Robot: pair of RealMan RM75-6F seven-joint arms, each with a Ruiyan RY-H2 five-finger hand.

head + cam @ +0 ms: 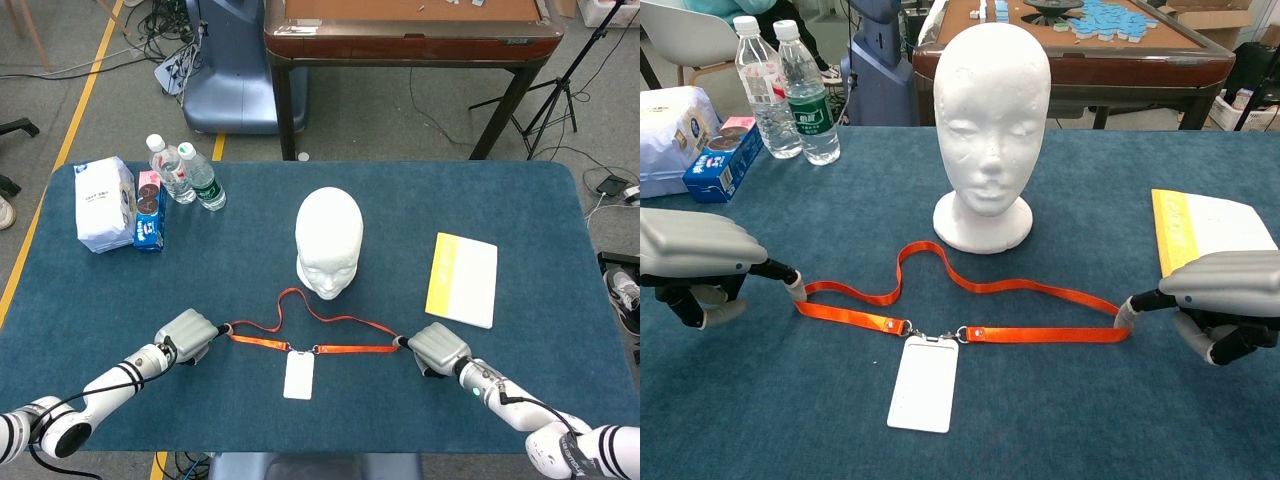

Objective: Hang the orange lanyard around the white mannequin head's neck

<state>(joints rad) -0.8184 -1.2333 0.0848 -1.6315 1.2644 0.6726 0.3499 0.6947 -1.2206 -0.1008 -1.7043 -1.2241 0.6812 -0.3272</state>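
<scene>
While orange lanyard [970, 310] lies stretched across lower frame below mannequin head [990, 120], left hand [695, 265] pushes left end outward, right hand [1225, 300] pushes right end outward

A dark blue felt-covered table [520, 200] stands on a grey floor [90, 100] marked by a yellow tape line [85, 110]. Behind it is a brown wooden game table with dark legs [410, 35]; the chest view shows light blue tiles [1110, 18] heaped on its top. Left of that stands a blue-grey machine base [235, 70], with tangled black cables [165, 20] beside it. A black tripod stand [560, 85] stands at the right, another cable trailing across the floor near it
</scene>
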